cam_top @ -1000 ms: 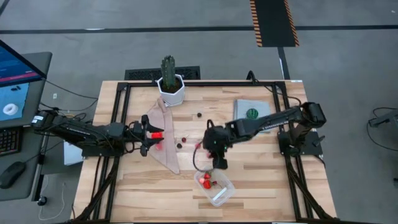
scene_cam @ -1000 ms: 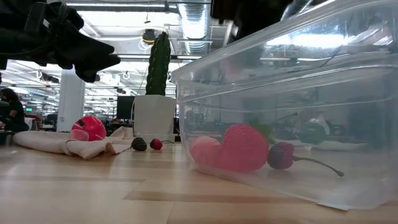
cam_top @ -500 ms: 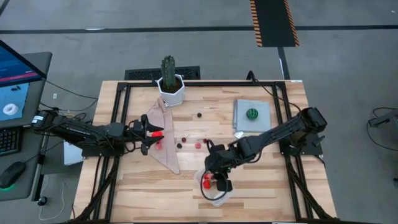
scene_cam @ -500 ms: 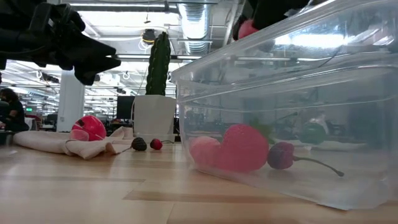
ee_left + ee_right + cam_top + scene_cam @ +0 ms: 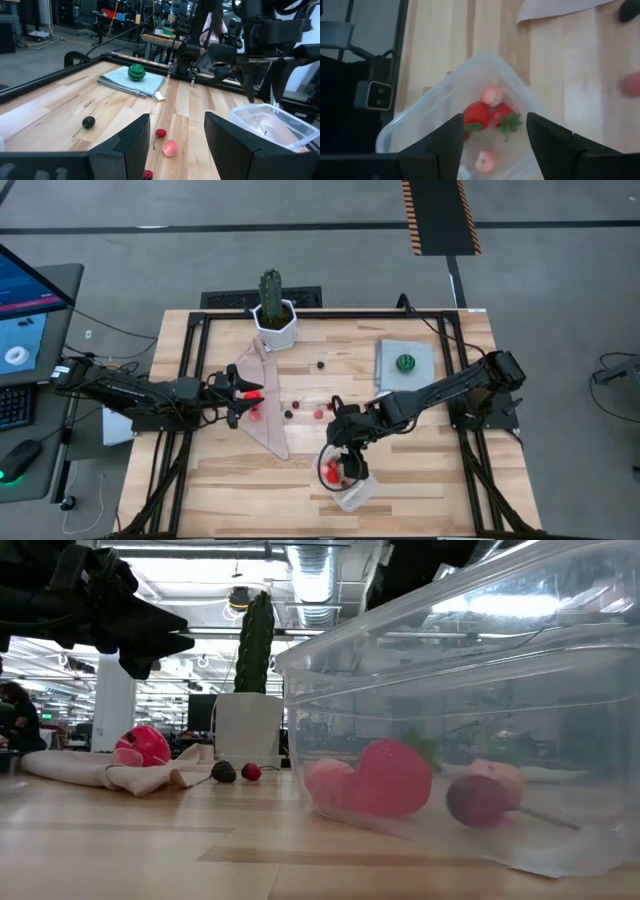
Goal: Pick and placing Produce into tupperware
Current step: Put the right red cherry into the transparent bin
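The clear tupperware (image 5: 348, 485) stands near the table's front edge. It holds two red strawberries (image 5: 477, 115), a dark cherry (image 5: 475, 800) and pink pieces (image 5: 492, 95). My right gripper (image 5: 492, 135) hovers open just above it, pointing slantwise down, with nothing between its fingers. Loose produce lies mid-table: a red cherry (image 5: 160, 133), a pink piece (image 5: 170, 148) and a dark cherry (image 5: 88, 122). A green striped ball (image 5: 405, 363) rests on the grey mat (image 5: 420, 352). My left gripper (image 5: 175, 140) waits open and level at the table's left, above a beige cloth (image 5: 265, 420).
A cactus in a white pot (image 5: 272, 310) stands at the far edge. A pink ball (image 5: 142, 745) lies on the beige cloth. Another dark berry (image 5: 320, 364) sits toward the far side. Bare wood lies to the near left and near right of the tupperware.
My right gripper has swung from mid-table toward the near edge, carrying a pink piece over the tupperware, and has let it go. The piece now lies inside, and the dark cherry in there has shifted.
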`<control>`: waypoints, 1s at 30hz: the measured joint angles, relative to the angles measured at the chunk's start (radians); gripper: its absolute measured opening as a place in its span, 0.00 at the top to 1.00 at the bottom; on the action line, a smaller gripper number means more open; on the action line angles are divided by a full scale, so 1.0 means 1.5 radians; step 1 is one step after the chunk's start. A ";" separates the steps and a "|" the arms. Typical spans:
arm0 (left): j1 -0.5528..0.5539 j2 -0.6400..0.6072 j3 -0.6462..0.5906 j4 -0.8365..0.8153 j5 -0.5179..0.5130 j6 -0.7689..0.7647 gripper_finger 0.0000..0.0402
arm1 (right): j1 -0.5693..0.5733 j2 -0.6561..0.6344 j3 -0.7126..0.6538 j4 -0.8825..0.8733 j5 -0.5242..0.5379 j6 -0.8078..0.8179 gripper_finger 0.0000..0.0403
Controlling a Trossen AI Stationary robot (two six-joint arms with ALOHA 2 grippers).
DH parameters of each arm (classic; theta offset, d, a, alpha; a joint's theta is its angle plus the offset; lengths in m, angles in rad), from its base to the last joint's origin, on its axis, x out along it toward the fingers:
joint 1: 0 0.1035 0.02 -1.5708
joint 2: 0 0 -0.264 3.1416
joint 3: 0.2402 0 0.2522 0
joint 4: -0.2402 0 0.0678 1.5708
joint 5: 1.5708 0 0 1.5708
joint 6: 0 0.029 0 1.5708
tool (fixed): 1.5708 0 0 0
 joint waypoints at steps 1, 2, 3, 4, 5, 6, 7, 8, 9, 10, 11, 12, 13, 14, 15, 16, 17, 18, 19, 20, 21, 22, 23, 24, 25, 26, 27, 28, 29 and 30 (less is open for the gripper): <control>0.000 0.000 0.000 0.000 0.000 0.001 0.56 | -0.006 0.000 0.000 0.000 0.000 -0.006 0.41; 0.000 0.000 0.000 0.000 0.000 0.003 0.56 | -0.011 0.000 0.000 0.000 0.000 -0.012 0.41; 0.000 0.000 0.000 0.000 0.000 0.006 0.56 | -0.018 0.000 0.000 0.001 0.000 -0.018 0.42; 0.000 0.000 0.000 0.000 0.000 0.008 0.56 | -0.025 0.000 0.000 0.002 0.000 -0.024 0.42; 0.000 0.000 0.000 0.000 0.000 0.009 0.56 | -0.032 0.000 0.000 0.004 -0.001 -0.027 0.42; 0.000 0.000 0.000 0.000 0.000 0.010 0.56 | -0.041 0.000 0.000 0.004 -0.001 -0.031 0.42; 0.000 0.000 0.000 0.000 -0.001 0.013 0.56 | -0.051 0.000 0.000 0.004 -0.001 -0.034 0.43; 0.000 0.000 0.000 0.001 -0.001 0.016 0.56 | -0.062 0.000 0.000 0.006 -0.001 -0.038 0.43; 0.000 0.000 0.000 0.001 -0.001 0.017 0.56 | -0.073 0.000 0.000 0.009 -0.001 -0.041 0.43; 0.000 0.000 0.000 0.002 -0.001 0.018 0.56 | -0.084 0.000 0.000 0.014 -0.001 -0.043 0.43; 0.000 0.000 0.000 0.003 -0.004 0.019 0.56 | -0.095 0.000 0.000 0.022 -0.001 -0.045 0.44; 0.000 0.000 0.000 0.003 -0.012 0.019 0.56 | -0.105 0.000 0.000 0.030 -0.001 -0.047 0.44; 0.000 0.000 0.000 0.003 -0.021 0.019 0.56 | -0.115 0.000 0.000 0.039 -0.001 -0.048 0.44; 0.000 0.000 0.000 0.003 -0.032 0.019 0.56 | -0.125 0.000 0.000 0.048 -0.001 -0.050 0.44; 0.000 0.000 0.000 0.003 -0.040 0.019 0.56 | -0.134 0.000 0.000 0.056 -0.001 -0.052 0.44; 0.000 0.000 0.000 0.003 -0.048 0.019 0.56 | -0.144 0.000 0.000 0.065 -0.001 -0.059 0.45; 0.000 0.000 0.000 0.002 -0.052 0.018 0.56 | -0.154 0.000 0.000 0.072 -0.001 -0.065 0.45; 0.000 0.000 0.000 0.002 -0.053 0.018 0.56 | -0.163 0.000 0.000 0.077 -0.001 -0.072 0.45; 0.000 0.000 0.000 0.002 -0.053 0.018 0.56 | -0.173 0.000 0.000 0.078 -0.001 -0.080 0.45; 0.000 0.000 0.000 0.002 -0.053 0.018 0.56 | -0.182 0.000 0.000 0.077 -0.001 -0.085 0.45; 0.000 0.000 0.000 0.002 -0.053 0.019 0.56 | -0.190 0.000 0.000 0.077 -0.001 -0.092 0.45; 0.000 0.000 0.000 0.002 -0.053 0.018 0.56 | -0.198 0.000 0.000 0.077 -0.001 -0.096 0.45; 0.000 0.000 0.000 0.002 -0.053 0.018 0.56 | -0.205 0.000 0.000 0.077 -0.002 -0.101 0.45; 0.000 0.000 0.000 0.002 -0.053 0.018 0.56 | -0.212 0.000 0.000 0.076 -0.002 -0.105 0.45; 0.000 0.000 0.000 0.001 -0.053 0.018 0.56 | -0.218 0.000 0.000 0.074 -0.004 -0.111 0.45; 0.000 0.000 0.000 0.000 -0.053 0.018 0.56 | -0.224 0.000 0.000 0.071 -0.007 -0.115 0.45; 0.000 0.000 0.000 0.000 -0.053 0.019 0.56 | -0.231 0.000 0.000 0.069 -0.013 -0.118 0.46; 0.000 0.000 0.000 0.000 -0.053 0.019 0.56 | -0.238 0.000 0.000 0.067 -0.020 -0.119 0.46; 0.000 0.000 0.000 0.000 -0.053 0.019 0.56 | -0.244 0.000 0.000 0.066 -0.022 -0.119 0.46; 0.000 0.000 0.000 0.000 -0.053 0.018 0.56 | -0.250 0.000 0.000 0.061 -0.024 -0.120 0.47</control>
